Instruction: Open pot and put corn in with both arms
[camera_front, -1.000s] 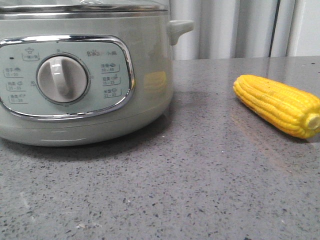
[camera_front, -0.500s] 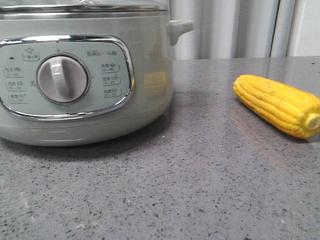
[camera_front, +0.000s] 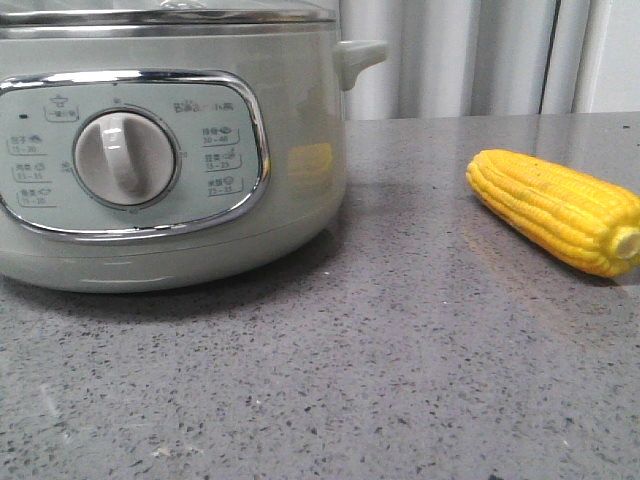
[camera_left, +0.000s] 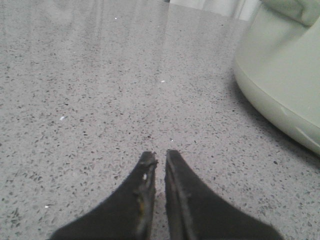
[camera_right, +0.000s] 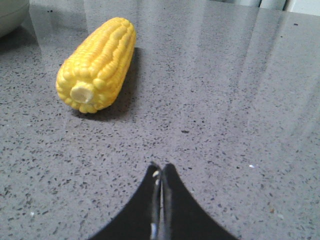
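Even, fairly bright light filled all three views. The speckled grey stone table (camera_front: 420, 330) caught pale streaks of glare toward its far edge. A soft shadow sat under the large pale-green round cooker pot (camera_front: 290, 200), whose glossy wall mirrored a yellow smear. The bright yellow corn cob (camera_right: 97, 62) stayed sharp, a dark shadow beside it. The left black hand (camera_left: 160, 159) looked blurred up close.

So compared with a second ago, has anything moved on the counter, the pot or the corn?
Nothing has visibly changed. The pot sits in the same spot with its lid on, the corn lies where it was on the counter, and neither gripper shows in the front view.
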